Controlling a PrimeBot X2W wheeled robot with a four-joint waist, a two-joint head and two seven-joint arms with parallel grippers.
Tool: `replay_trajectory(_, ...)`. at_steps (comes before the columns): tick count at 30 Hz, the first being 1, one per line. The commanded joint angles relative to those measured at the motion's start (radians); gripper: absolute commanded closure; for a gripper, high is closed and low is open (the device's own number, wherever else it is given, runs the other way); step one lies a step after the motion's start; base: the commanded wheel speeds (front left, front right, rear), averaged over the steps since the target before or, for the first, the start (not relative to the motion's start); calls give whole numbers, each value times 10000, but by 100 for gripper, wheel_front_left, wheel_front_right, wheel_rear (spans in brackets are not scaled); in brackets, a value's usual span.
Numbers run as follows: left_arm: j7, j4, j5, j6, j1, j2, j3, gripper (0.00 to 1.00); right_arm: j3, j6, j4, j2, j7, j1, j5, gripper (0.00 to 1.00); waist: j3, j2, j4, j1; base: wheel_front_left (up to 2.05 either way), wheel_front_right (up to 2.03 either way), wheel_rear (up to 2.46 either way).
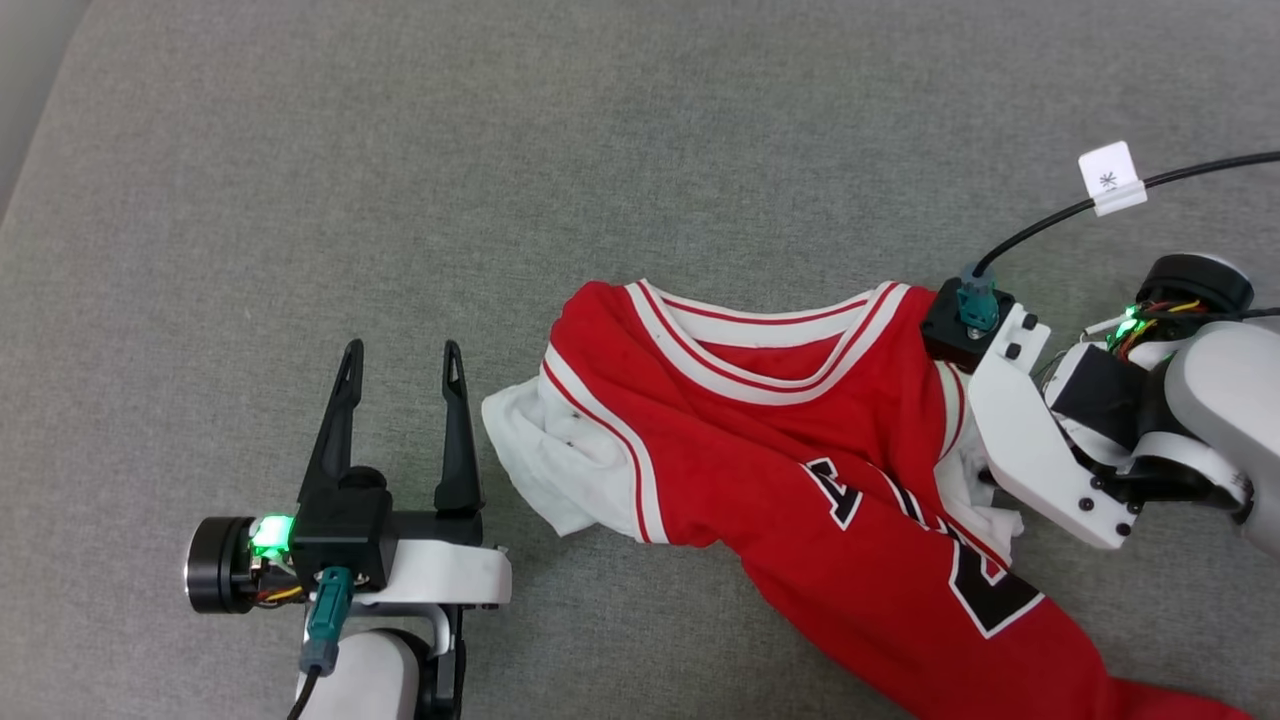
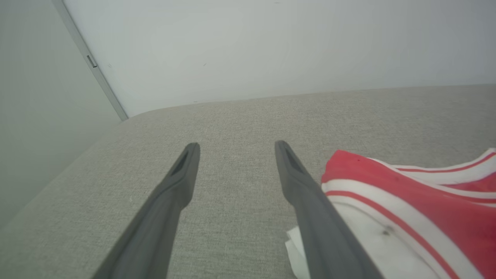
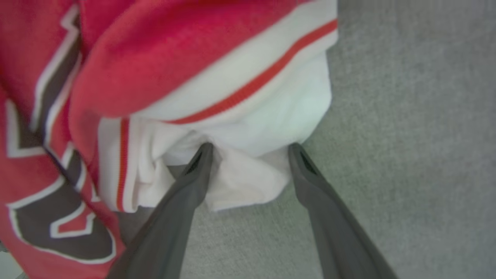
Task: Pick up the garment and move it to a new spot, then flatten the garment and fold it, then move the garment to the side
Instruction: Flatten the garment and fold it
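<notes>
Nearest the robot, the left gripper [image 1: 402, 350] is seen low on the left of the head view, its two dark fingers spread wide and nothing held between them. It is set just beside the garment [image 1: 800, 440], and in the left wrist view one finger [image 2: 310, 201] is seen against the edge of a white sleeve [image 1: 540, 450], though whether cloth is touched cannot be told.

The garment is laid crumpled on the grey fabric surface [image 1: 600, 150], to the right of centre. Its red body with black, white-outlined characters is run off the lower right edge of the head view, and its striped collar is turned towards the far side.

At the garment's right side the right gripper [image 3: 251, 146] is pointed down at the other white sleeve [image 3: 248, 170]. Its jaws are held wide apart with bunched white cloth between the fingertips; the cloth is touched but not pinched.

Beyond that arm a black cable [image 1: 1040, 225] with a white tag [image 1: 1112, 178] is seen. Farther off, bare grey fabric is shown up to a pale wall [image 2: 271, 46]
</notes>
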Motion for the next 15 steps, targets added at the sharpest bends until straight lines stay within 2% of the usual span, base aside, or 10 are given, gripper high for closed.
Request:
replay_trajectory(1, -22, -8, -58, 50, -100, -3, 3, 0, 214, -12, 97, 64, -112, 76, 42, 0, 154, 0, 112, 0, 0, 0, 0)
replay_trajectory(4, -23, 11, -29, 69, -189, -23, -14, 0, 502, -14, 33, -28, -194, 180, -26, 0, 229, 0, 133, 0, 0, 0, 0)
replay_trajectory(5, -22, 25, -22, 78, -206, -30, -12, 0, 543, -14, -36, -44, -263, 156, -90, 71, 236, 0, 130, 0, 0, 0, 0)
replay_trajectory(6, -23, 39, -15, 83, -204, -30, -6, 0, 565, -14, -70, -55, -295, 147, -110, 100, 231, 0, 120, 0, 0, 0, 0)
replay_trajectory(15, -23, 149, 65, 123, 147, -8, 114, 0, 468, -12, -294, -132, -1468, -572, -233, 100, -404, 0, -189, 0, 0, 0, 0)
